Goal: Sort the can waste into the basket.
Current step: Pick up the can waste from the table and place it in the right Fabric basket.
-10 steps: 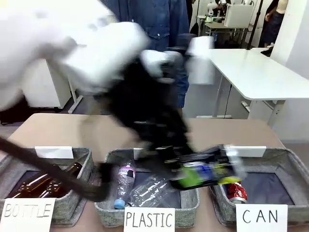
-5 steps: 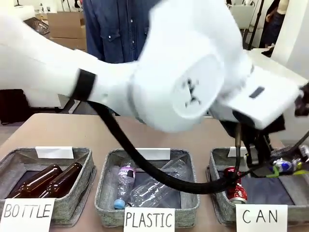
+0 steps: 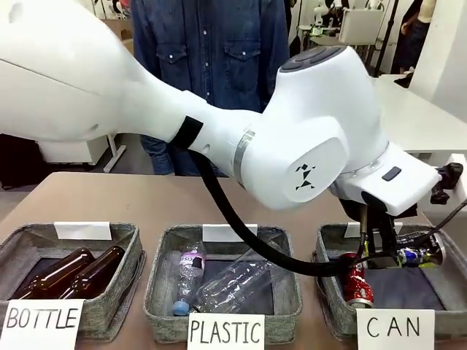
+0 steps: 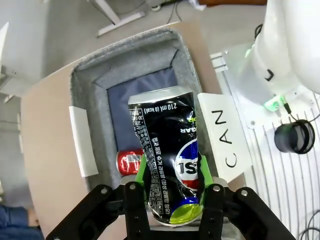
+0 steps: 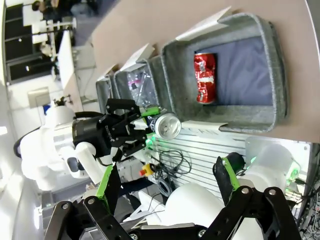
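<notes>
Versus a second ago: no more motion blur in the front view; left arm now steady, reaching across to the right-hand basket instead of passing over the PLASTIC basket [image 3: 222,295]. Dark can [image 3: 413,255] now over the CAN basket [image 3: 332,292], not in front of the middle one; half a second ago at the far right picture edge, now nearer the basket's middle. Red can [image 3: 356,279] unmoved in the basket.

Near: CAN sign [image 3: 395,328] at the basket's front. Red can lying on the dark floor, left side, long axis running front to back.

Mid: left gripper [image 3: 381,251] pinching dark can across its dented waist, green pads on both sides. Can held above the basket interior, clear of the floor. Long axis roughly horizontal in the front view, one end toward the robot's right. In the left wrist view, can [image 4: 167,157] pointing straight out from the left gripper [image 4: 170,200], rim end farthest.

Right gripper [image 5: 167,187] spread wide, nothing between the fingers.

Far: person's denim shirt [image 3: 211,51] behind the table.
</notes>
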